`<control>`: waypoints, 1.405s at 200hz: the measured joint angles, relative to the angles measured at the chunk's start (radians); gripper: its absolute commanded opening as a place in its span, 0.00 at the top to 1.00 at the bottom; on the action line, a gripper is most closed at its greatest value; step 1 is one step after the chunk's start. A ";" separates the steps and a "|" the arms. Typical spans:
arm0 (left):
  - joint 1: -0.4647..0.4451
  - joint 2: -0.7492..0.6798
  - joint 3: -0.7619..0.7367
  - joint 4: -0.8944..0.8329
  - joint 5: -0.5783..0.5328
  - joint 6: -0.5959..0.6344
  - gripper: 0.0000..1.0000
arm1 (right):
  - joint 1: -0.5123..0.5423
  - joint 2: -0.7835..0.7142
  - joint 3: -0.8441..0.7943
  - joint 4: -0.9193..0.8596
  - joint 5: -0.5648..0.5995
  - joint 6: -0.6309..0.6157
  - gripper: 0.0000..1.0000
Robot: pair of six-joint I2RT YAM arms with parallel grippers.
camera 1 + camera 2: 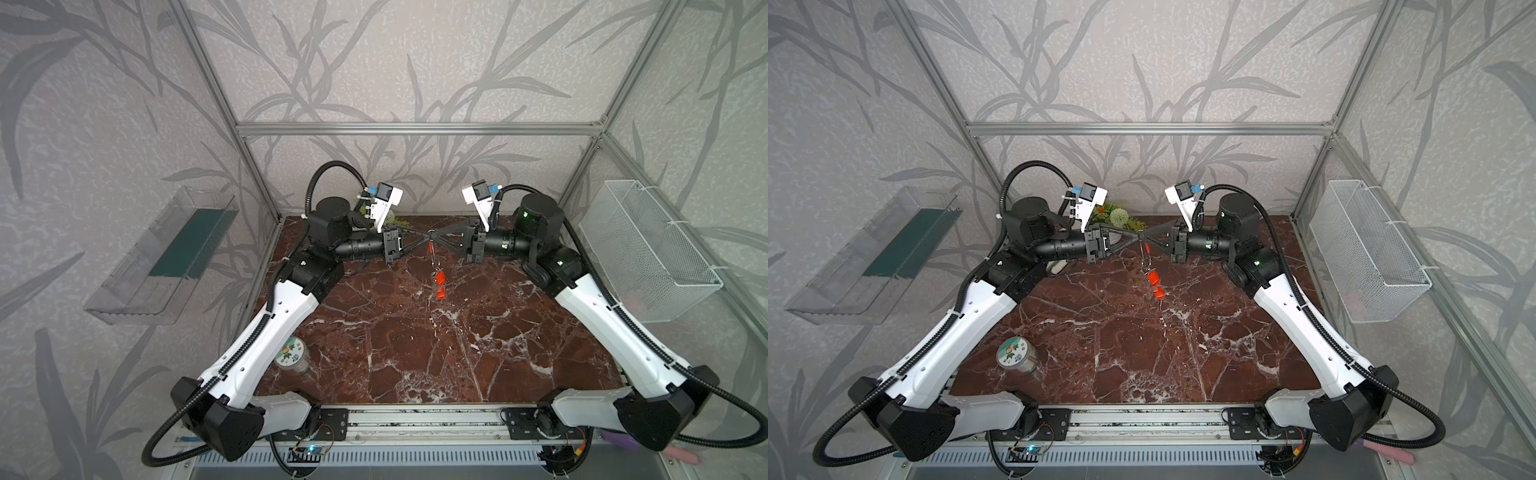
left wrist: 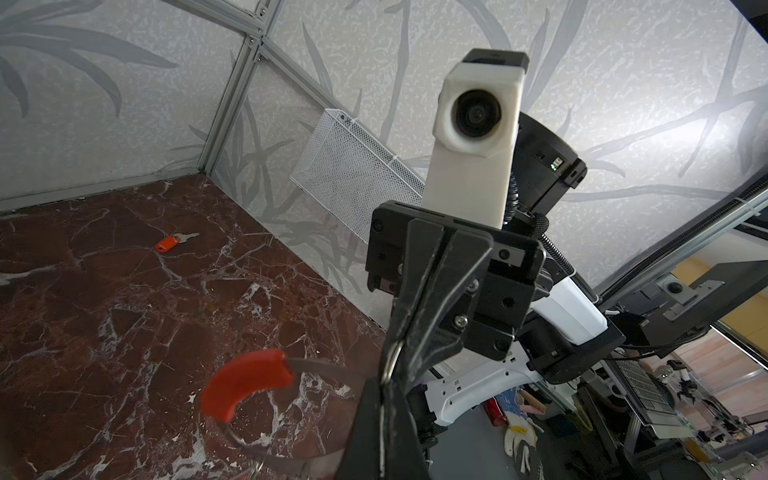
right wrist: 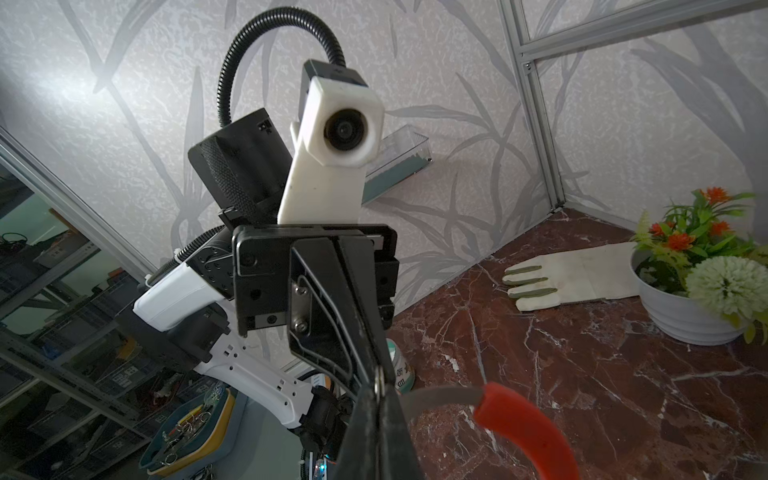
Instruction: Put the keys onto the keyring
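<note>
left claw: pinching keyring, tip to tip with right claw
right claw: pressed onto same keyring
keyring: hangs down, threaded keys lowest
loose key: flat on desk, far right corner, lying along the far edge; right arm probably nearer

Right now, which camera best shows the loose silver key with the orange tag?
Left wrist view: the silver key with its red-orange plastic tag lies in plain sight on the marble table. The top and right wrist views don't show it.
</note>
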 measured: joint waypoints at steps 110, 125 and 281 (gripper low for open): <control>-0.011 0.000 -0.031 0.065 -0.077 -0.009 1.00 | -0.089 -0.174 -0.348 0.323 0.145 0.231 0.69; -0.012 0.000 -0.032 0.074 -0.077 -0.017 1.00 | -0.088 -0.180 -0.364 0.354 0.163 0.249 0.70; -0.030 -0.001 -0.062 0.107 -0.122 -0.021 1.00 | 0.059 -0.108 -0.343 0.414 0.263 0.242 0.75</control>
